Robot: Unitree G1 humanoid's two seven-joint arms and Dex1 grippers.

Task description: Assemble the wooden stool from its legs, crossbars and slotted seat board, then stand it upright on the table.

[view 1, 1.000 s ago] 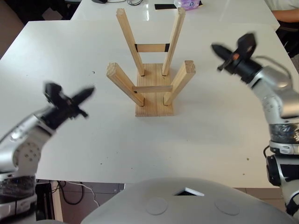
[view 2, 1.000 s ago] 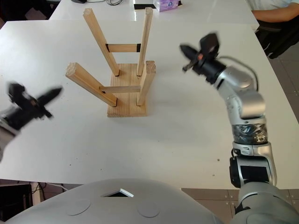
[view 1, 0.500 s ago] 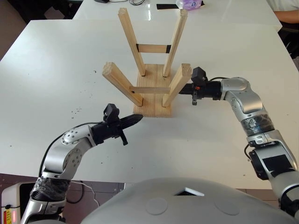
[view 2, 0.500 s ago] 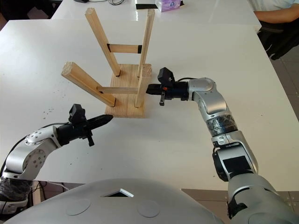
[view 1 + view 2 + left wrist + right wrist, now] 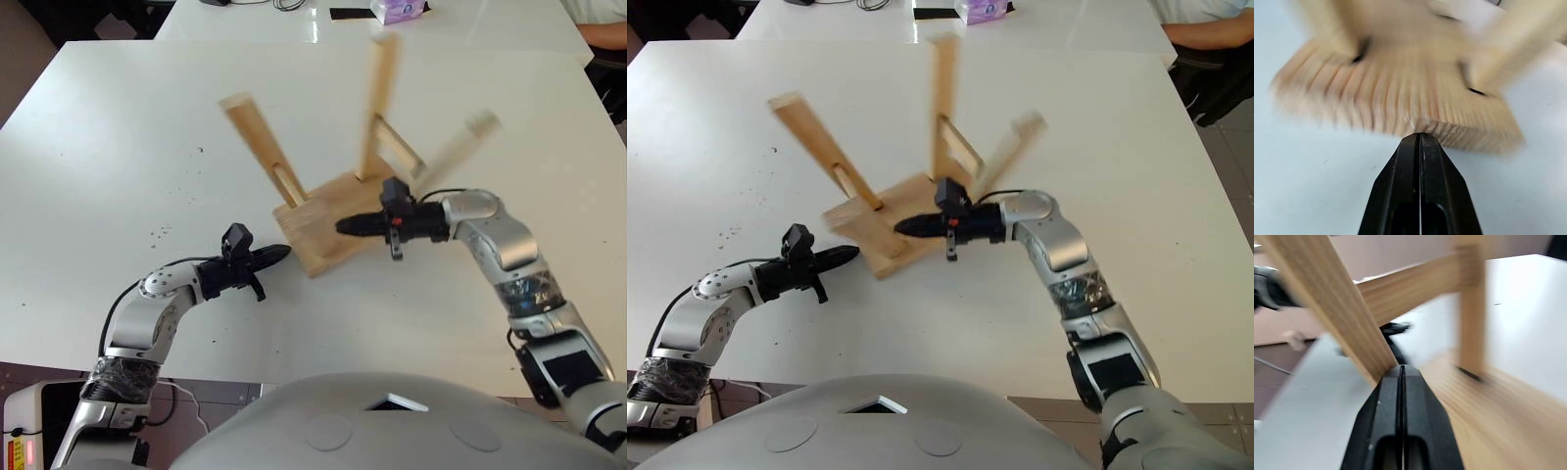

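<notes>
As stool (image 5: 328, 227) tilts on white table (image 5: 118, 127), left hand (image 5: 278, 254), right hand (image 5: 345, 226) closed, empty, second table (image 5: 470, 24) behind.

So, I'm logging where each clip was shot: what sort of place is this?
Probably an office or meeting room: a large white table, a second white table behind it, carrying a purple tissue pack and black cables.

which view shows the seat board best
The left eye view: nearly the whole seat board shows there, with the legs rising from it. The right eye view shows the same. The left wrist view has one edge and part of its face close up; the right wrist view has a strip of its face.
</notes>
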